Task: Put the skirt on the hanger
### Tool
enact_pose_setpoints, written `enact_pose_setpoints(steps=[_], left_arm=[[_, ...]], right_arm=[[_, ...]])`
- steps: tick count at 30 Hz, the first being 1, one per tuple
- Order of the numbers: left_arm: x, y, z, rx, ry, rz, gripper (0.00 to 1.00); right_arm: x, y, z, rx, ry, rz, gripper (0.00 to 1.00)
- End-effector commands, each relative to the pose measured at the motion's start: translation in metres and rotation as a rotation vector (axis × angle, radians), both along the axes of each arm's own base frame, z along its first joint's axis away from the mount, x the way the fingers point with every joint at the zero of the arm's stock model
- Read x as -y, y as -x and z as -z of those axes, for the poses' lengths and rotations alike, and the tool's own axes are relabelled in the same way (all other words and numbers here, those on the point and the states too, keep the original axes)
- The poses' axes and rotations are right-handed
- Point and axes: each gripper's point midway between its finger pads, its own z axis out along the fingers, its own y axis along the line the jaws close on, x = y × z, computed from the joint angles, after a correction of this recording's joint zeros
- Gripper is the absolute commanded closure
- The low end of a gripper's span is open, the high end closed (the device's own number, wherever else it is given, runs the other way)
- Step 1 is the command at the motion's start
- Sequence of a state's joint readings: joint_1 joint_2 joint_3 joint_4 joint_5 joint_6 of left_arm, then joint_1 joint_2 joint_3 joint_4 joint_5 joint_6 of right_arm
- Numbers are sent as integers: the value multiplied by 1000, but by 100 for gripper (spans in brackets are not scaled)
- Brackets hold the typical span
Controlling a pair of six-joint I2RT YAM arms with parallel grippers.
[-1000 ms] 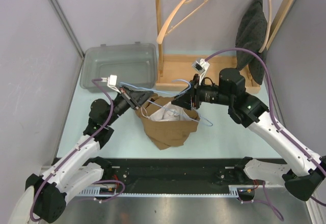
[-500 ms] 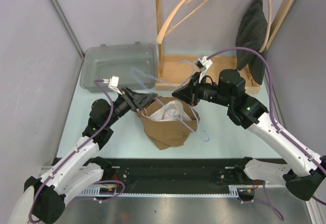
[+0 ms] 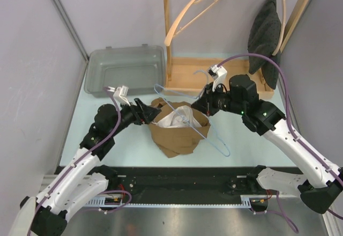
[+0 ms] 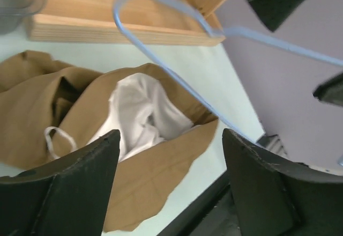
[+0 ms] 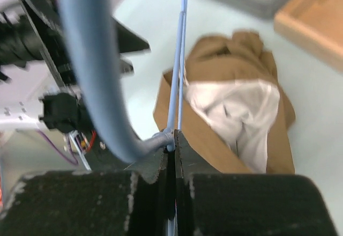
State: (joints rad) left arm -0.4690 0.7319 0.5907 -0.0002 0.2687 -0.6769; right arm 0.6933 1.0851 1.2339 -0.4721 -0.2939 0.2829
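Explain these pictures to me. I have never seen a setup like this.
Two robot arms are bolted at a table's near edge. One picture looks down from above and behind them; the other two come from a camera on each wrist. On the table lie a brown skirt with white fabric inside and a grey bin; a wooden rack stands behind. The right gripper is shut on a blue wire hanger, holding it over the skirt. The left gripper is open beside the skirt, holding nothing.
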Motion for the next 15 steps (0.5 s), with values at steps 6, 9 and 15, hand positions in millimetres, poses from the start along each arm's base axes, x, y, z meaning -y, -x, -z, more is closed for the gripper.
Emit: enact_pose_setpoints(steps=[6,9,15], left_arm=[[-45,-19,57,-218,-305,-225,42],[-44,-27,74,-275,-339,-231,42],[-47,-40,91,-344,-347,-230,46]], right_arm=[[21,53,37,-162,133,-137,100],[19,63,45,-203,158,-163,100],[16,72,65,-258,227,-173,100]])
